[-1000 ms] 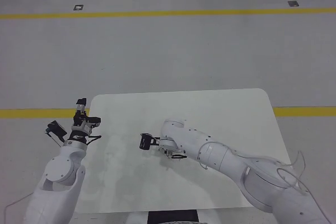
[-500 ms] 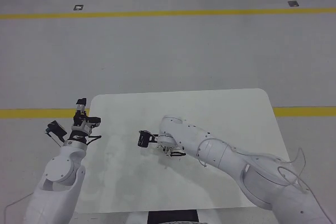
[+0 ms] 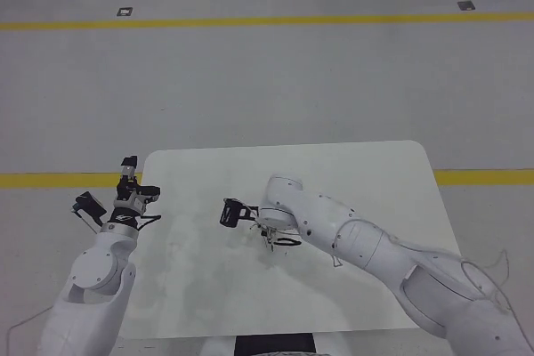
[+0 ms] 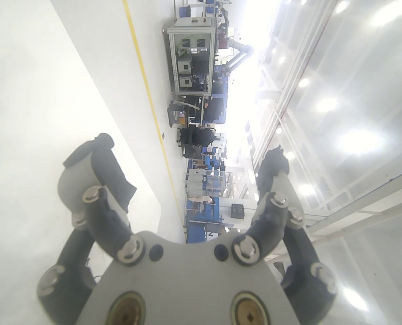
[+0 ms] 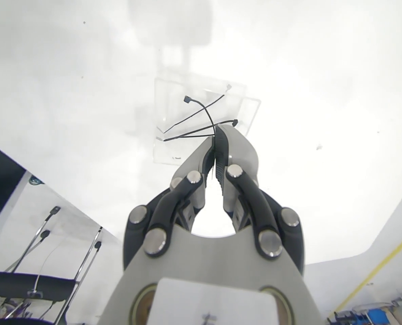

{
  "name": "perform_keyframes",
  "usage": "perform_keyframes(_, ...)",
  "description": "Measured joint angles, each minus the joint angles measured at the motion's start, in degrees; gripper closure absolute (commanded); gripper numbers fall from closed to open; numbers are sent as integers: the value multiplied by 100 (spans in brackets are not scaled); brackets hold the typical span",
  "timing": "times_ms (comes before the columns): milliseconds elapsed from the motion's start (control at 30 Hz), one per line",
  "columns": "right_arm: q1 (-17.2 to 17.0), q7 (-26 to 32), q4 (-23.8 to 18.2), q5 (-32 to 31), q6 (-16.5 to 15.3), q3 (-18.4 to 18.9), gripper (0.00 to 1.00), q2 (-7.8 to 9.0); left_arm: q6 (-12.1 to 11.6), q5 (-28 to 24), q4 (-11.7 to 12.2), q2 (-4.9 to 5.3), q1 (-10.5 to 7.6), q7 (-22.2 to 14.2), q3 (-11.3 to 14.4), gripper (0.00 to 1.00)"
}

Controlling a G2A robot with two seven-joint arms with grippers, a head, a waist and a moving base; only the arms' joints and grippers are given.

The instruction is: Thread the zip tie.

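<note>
Grey floor crossed by yellow lines surrounds a white table with rounded corners. Two small square markers lie on the floor by the far line, and their print is too small to read.

Near the table's middle lies a clear tray. A small dark mark on one rim is too small to read. Bare tabletop lies open on all sides of the tray, and it is well apart from every table edge.

The right gripper hangs over the tray with its fingers pressed together on a zip tie. The zip tie is thin and black. It curves from the fingertips out over the tray to a small square head. Whether it is lifted off the tray floor I cannot tell. Two more ties lie across the tray beneath it, spreading apart towards their heads. One is black with a black head just beside the fingertips. The other ends in a pale head near the tray's far rim.

The left gripper is at the table's left edge, well apart from the tray and the right arm. Its fingers are spread wide with nothing between them, and it points out along the table edge towards the hall beyond. A small black logo on that arm's wrist is too small to read.

Beyond the table's near edge, in the right wrist view, stands a black chair.
</note>
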Motion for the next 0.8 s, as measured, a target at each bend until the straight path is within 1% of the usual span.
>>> perform_keyframes(100,-176,-24,-365,8,22,327,100,192,0,0,0,0,0,0,0,0)
perform_keyframes(133,-267,-49,-537,10,65,490,100,276,0,0,0,0,0,0,0,0)
perform_keyframes(233,-529,-157,-942,-36,274,892,100,462,0,0,0,0,0,0,0,0)
perform_keyframes(333,-737,-308,-1260,-57,461,1244,100,586,0,0,0,0,0,0,0,0)
perform_keyframes(400,-816,-402,-1364,-34,561,1410,100,625,0,0,0,0,0,0,0,0)
perform_keyframes(467,-862,-554,-1369,42,712,1564,100,642,0,0,0,0,0,0,0,0)
perform_keyframes(800,-862,-566,-1358,49,731,1576,100,641,0,0,0,0,0,0,0,0)
